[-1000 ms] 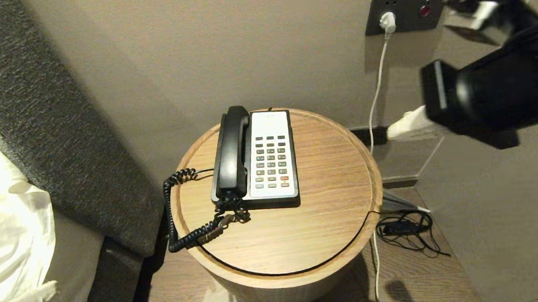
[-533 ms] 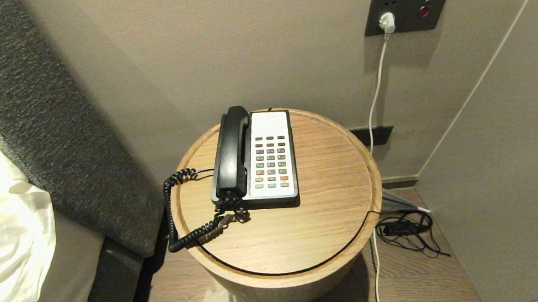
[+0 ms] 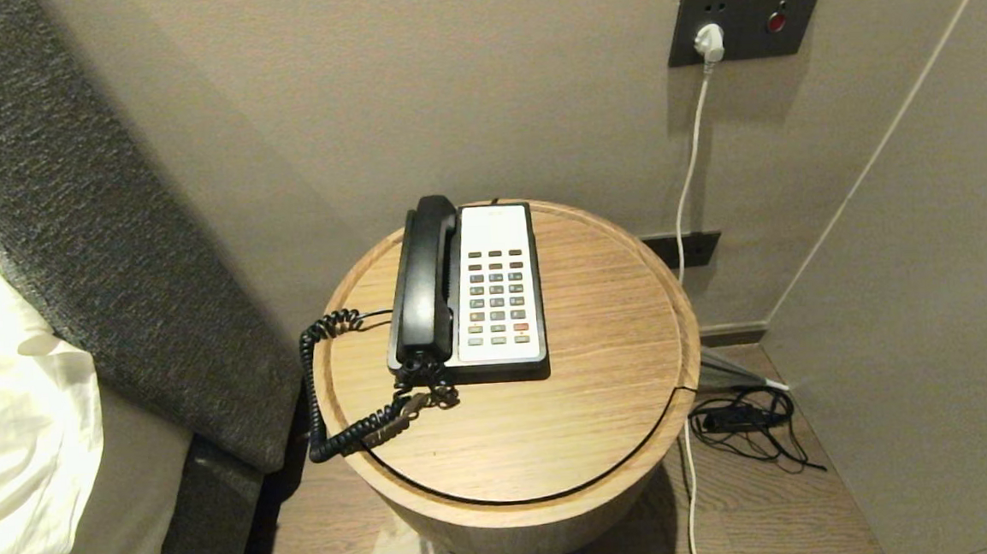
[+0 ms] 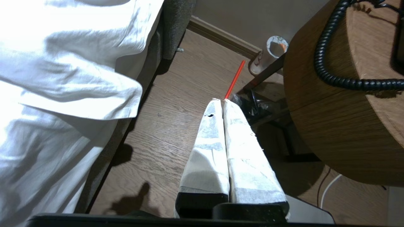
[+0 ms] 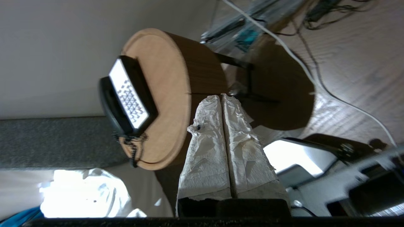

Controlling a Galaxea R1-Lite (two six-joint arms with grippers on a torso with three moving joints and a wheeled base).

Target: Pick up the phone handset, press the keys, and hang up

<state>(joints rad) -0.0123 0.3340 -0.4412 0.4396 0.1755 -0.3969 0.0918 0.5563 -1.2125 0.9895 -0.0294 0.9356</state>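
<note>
A round wooden side table (image 3: 600,339) stands against a beige wall, beside a bed with white sheets (image 3: 14,426). On it sits a desk phone (image 3: 499,289), black base with a pale keypad panel. The black handset (image 3: 427,277) lies in its cradle along the phone's left edge, touching the base. Its long axis runs from the table's near side toward the wall, parallel to the keypad (image 3: 497,298). A coiled black cord (image 3: 329,390) loops from the handset's near end over the table's left rim.

Neither of my 2 arms shows in the head view. My left gripper (image 4: 222,101) hangs low over the wood floor, between the bed and the table's side, below the tabletop, its 2 white-wrapped fingers pressed together and holding nothing. The coiled cord drapes just above and beside it. My right gripper (image 5: 221,97) sits farther back with the phone well apart from it, its wrapped fingers also pressed together and empty.

I judge the job is finished. The handset lies on the phone's left side, so my left gripper looks the nearer one. To pick the handset up again, it would need to rise above the tabletop, spread its fingers, and close across the handset's narrow width, square to that long axis.
</note>
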